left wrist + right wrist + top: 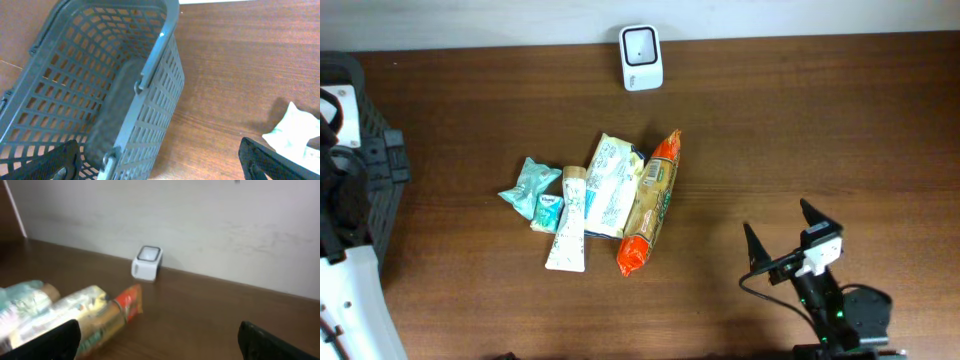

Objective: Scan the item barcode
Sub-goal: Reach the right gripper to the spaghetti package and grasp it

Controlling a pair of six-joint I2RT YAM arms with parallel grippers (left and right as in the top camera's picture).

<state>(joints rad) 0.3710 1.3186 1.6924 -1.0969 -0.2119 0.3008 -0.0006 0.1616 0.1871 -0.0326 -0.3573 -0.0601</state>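
Table [820, 120] of dark wood, wall [200, 220] pale along its far edge. White barcode scanner [641, 57] stood upright at that far edge, just in front of the wall, window facing the table; the right wrist view caught it too [147, 262].

Items lay in a loose cluster mid-table, well apart from the scanner:
- orange snack bag [650, 203], long, lying on a slant, rightmost
- white-and-green packet [611, 185] touching its left side
- white tube [568, 222] next left, cap end toward the far edge
- small teal sachet [549, 210] against the tube
- teal pouch [527, 186] leftmost

Dark grey slatted basket [375, 160] sat at the table's left edge, apart from the cluster.

Right pincer [775, 215] hung over bare wood near the right front, well clear of the items, fingers spread wide and gripping nothing. Its wrist view looked toward the cluster and scanner.

Left pincer [159, 141] was likewise spread wide, positioned over the basket's rim [155, 65], gripping nothing. A pale packet edge showed at the right of that view; which item it was could not be told.
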